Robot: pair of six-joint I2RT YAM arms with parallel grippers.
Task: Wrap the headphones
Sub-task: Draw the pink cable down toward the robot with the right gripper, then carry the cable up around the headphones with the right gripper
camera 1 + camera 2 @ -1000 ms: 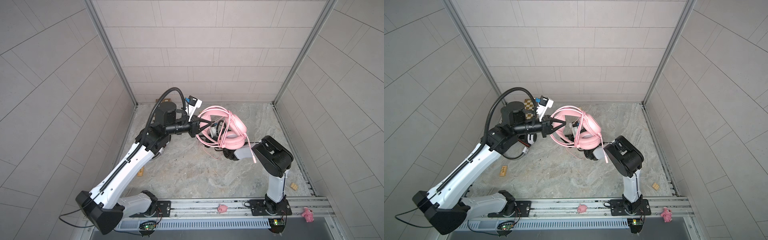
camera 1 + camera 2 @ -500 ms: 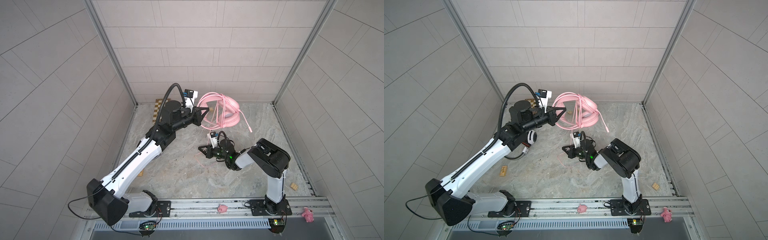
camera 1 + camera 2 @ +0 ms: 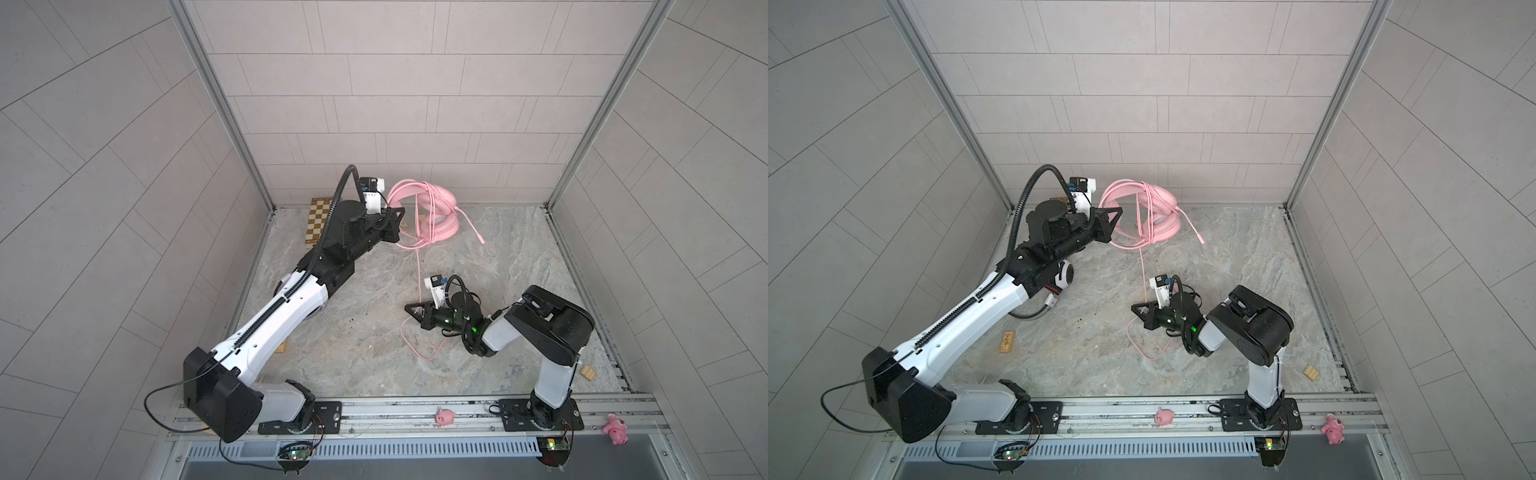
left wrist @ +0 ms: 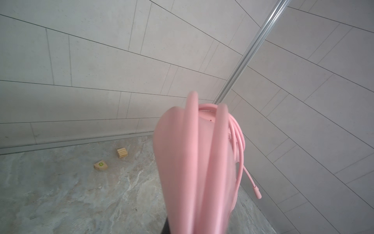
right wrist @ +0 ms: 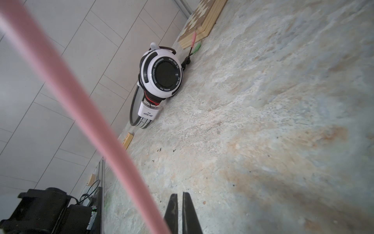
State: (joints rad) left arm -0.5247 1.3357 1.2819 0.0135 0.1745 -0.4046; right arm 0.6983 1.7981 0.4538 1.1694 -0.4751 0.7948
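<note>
the pink over-ear headset point(image 3: 438, 214) is held up at the back of the marbled bench point(image 3: 519, 266), several turns of its pink cord point(image 3: 418, 266) lying round the band and the free length dropping to a slack loop by the right hand point(image 3: 409, 308). to wind well, that length wants pinching and keeping taut as it goes round the band. the left hand point(image 3: 395, 218) is clamped on the headband; the right hand's jaws stand all but together, cord passing beside them, none seen pinched.

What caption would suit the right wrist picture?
White headphones lie on the marbled table beyond a blurred pink cord and shut fingers.
</note>
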